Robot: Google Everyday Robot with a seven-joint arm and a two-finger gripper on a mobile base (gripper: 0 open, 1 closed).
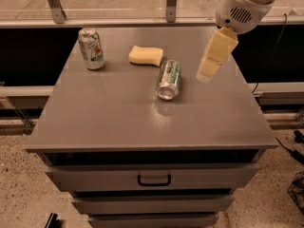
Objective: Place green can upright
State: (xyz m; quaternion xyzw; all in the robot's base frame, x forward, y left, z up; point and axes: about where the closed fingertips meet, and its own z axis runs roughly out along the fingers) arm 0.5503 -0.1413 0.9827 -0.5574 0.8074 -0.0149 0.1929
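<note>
Nothing was done yet: the green can (169,79) lay on its side mid-worktop (118,122). The claw (207,72) hung at its three o'clock, apart, grip state untellable. Grasping and righting were left.

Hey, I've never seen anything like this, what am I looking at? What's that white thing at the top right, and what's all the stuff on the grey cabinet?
One camera looks down on a grey cabinet top with drawers below. The white shape at top right is a robot arm. Its pale yellow gripper hangs in the air over the right side, with nothing in it. A green aluminium drink can lies on its side near the middle. A yellow sponge sits behind it. A silver-white can with a green-and-red label stands upright at back left.
</note>
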